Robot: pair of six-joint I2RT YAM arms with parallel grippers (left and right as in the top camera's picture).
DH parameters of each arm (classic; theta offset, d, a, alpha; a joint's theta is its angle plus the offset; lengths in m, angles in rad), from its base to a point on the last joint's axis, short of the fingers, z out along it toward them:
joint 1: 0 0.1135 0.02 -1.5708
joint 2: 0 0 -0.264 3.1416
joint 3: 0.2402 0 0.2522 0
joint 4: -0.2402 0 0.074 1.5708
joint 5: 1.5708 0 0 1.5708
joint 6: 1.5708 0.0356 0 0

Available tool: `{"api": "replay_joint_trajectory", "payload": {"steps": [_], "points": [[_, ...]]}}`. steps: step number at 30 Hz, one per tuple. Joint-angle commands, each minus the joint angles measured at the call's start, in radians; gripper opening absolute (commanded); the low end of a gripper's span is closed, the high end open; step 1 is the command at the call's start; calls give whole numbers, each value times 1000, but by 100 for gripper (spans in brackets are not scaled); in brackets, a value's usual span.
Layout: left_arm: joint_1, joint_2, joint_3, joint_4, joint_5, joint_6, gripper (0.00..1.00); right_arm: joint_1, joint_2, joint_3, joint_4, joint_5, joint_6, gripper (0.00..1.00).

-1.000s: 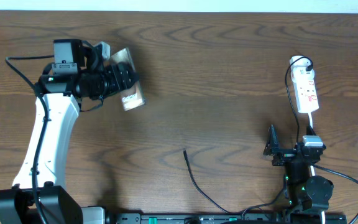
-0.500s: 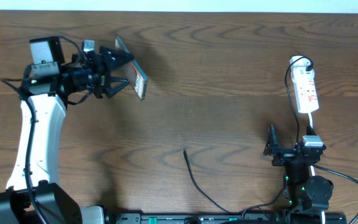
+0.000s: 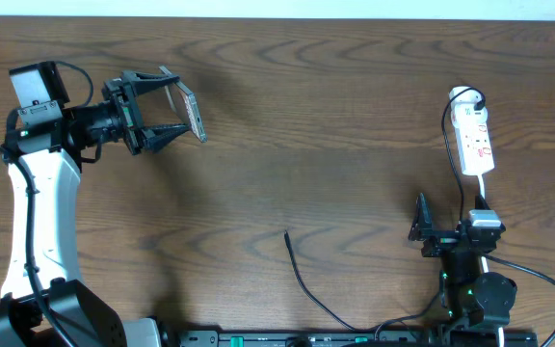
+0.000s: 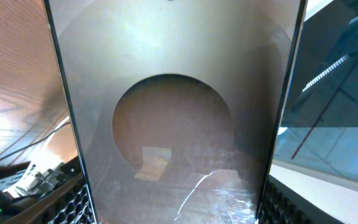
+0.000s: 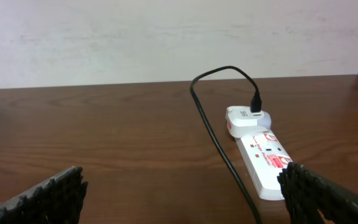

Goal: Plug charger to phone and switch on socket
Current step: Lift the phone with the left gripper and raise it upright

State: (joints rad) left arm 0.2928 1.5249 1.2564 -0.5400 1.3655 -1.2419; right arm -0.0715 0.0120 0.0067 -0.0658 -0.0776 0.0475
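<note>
My left gripper (image 3: pixel 170 106) is shut on the phone (image 3: pixel 191 110) and holds it off the table at the far left, tilted on edge. In the left wrist view the phone's glossy bronze face (image 4: pixel 173 124) with a round reflection fills the frame between my finger pads. The charger's black cable (image 3: pixel 306 284) lies at the front centre, its tip (image 3: pixel 287 234) free on the wood. The white socket strip (image 3: pixel 475 140) lies at the far right; it also shows in the right wrist view (image 5: pixel 263 155) ahead of my right gripper (image 5: pixel 185 202). That gripper (image 3: pixel 448 236) is open and empty.
A black cable (image 5: pixel 219 143) runs from a white adapter (image 5: pixel 247 118) at the strip's far end toward my right gripper. A pale wall (image 5: pixel 166 37) stands behind the table's far edge. Bare brown wood (image 3: pixel 335 145) lies between the arms.
My left arm has drawn back to the left and lifted the phone, turning it from face-up to on edge. The right arm, cable and strip have not moved.
</note>
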Motion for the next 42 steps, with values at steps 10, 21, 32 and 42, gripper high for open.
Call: {"api": "replay_joint_trajectory", "payload": {"steps": [10,21,32,42], "points": [[2,-10,32,7,68,-54,7,6,-5,-1,-4,5,-11,99],[2,-10,32,8,130,-35,7,6,-5,-1,-4,5,-11,99],[2,-10,31,9,137,-8,7,6,-5,-1,-4,4,-11,99],[-22,-10,29,-21,-156,92,7,6,-3,-1,-4,5,-11,99]]}}
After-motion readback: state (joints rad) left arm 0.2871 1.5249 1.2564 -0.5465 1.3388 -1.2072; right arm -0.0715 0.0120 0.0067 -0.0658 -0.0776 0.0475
